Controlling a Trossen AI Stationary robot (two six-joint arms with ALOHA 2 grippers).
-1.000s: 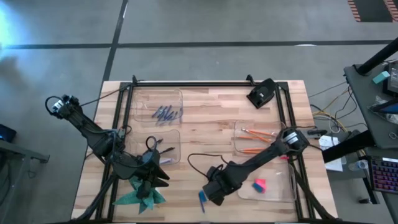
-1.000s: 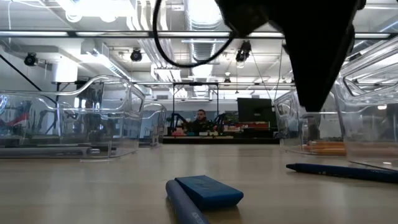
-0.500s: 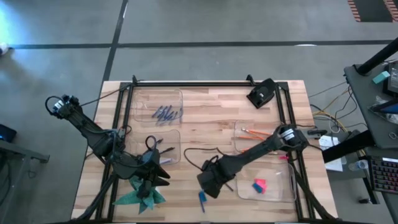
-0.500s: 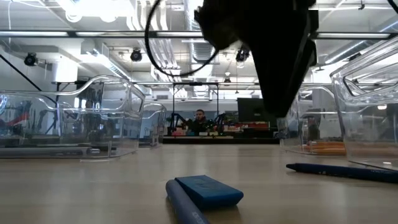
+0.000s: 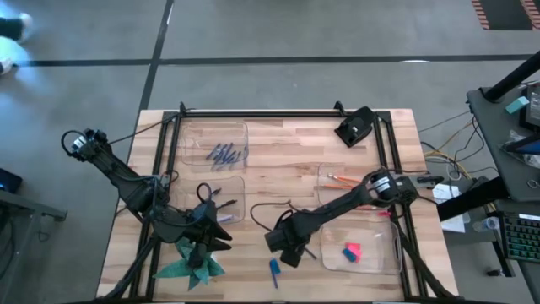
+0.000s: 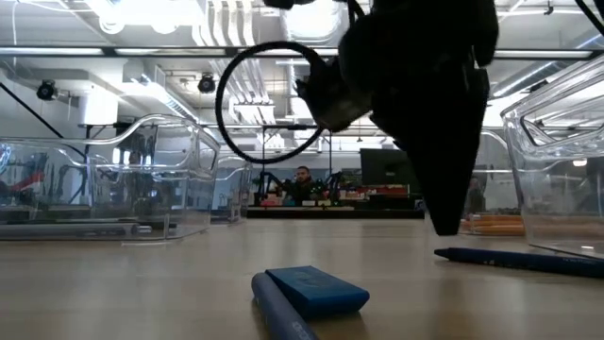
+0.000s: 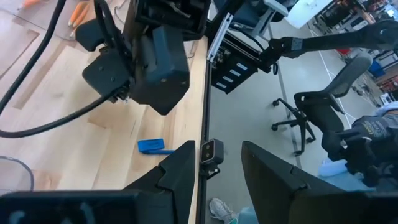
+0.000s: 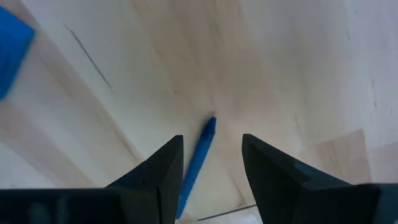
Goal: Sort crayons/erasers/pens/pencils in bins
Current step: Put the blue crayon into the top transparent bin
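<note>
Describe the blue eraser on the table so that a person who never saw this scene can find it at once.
Start at the table's near edge, about midway along it, just in front of the right claw. There the blue eraser lies on bare wood, outside every bin, beside a thin blue stick. It is a short, chunky block, while the stick is slim, and the pink eraser sits inside a bin.

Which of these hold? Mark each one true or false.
1. The right gripper hangs open over a blue stick on the table. True.
2. The blue eraser lies inside a bin. False: it lies on the table, outside every bin.
3. The pink eraser lies in the front right bin. True.
4. The left gripper holds the pencils. False: they lie in a bin, and the left gripper is open and empty.
</note>
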